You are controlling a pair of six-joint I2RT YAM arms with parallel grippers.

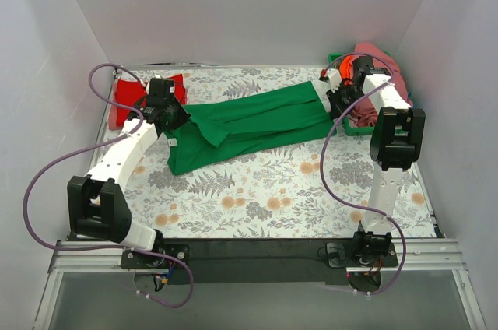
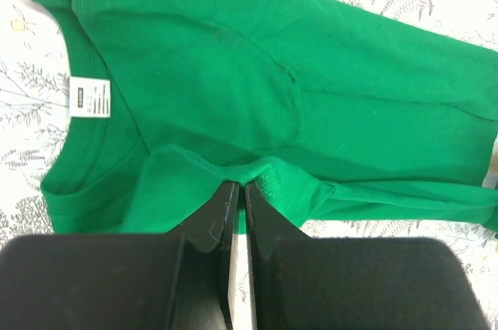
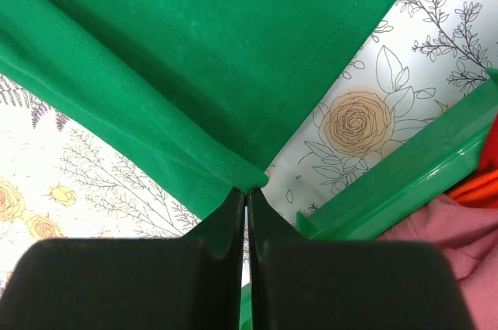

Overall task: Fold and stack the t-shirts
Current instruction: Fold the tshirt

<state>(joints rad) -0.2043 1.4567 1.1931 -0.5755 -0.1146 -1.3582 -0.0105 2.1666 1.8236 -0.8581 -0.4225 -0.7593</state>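
The green t-shirt (image 1: 249,124) lies stretched across the flowered table, folded lengthwise, its collar end at the left. My left gripper (image 1: 170,121) is shut on its sleeve edge near the collar; the left wrist view shows the pinched fabric (image 2: 257,170) and a white neck label (image 2: 91,99). My right gripper (image 1: 336,104) is shut on the hem corner at the right end (image 3: 247,178). A red t-shirt (image 1: 128,98) lies at the back left behind the left gripper. Pink (image 1: 389,73) and orange (image 1: 340,79) shirts sit in the basket at the right.
The green plastic basket (image 1: 359,129) stands at the back right edge, close beside my right gripper; its rim also shows in the right wrist view (image 3: 405,182). White walls enclose the table (image 1: 257,198) on three sides. Purple cables loop from both arms.
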